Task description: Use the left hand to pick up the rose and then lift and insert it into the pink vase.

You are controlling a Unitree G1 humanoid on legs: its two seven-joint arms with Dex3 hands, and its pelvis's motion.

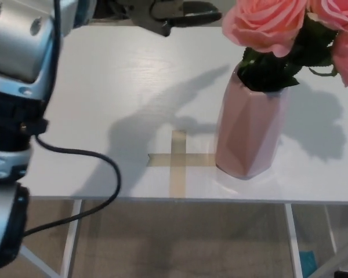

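Head view: you are looking down on a white table (104, 87) with the pink vase (249, 133) standing upright on its right half. The rose (265, 26) sits in the vase, its bloom above the mouth and dark green leaves (267, 72) spilling over the rim. More pink blooms show at the right edge; you cannot tell how many stems there are.

Your left hand (174, 13) is at the top of the picture, just left of the rose and clear of it. Its black fingers (200, 7) point right toward the flowers and stand apart with nothing between them. The silver left arm (17, 40) fills the upper left corner, and a black cable (81, 156) loops down from it past the table's front edge.

A cross of tan tape (178, 159) lies flat on the table just beside the vase base, on its left; its right arm reaches the base, though you cannot tell whether it runs under it. The arm's shadow falls across the table from the tape up toward the vase, and the bouquet's shadow lies to the right of the vase.

Your right hand does not show. Below the table edge you see floor and white table legs (292, 240).
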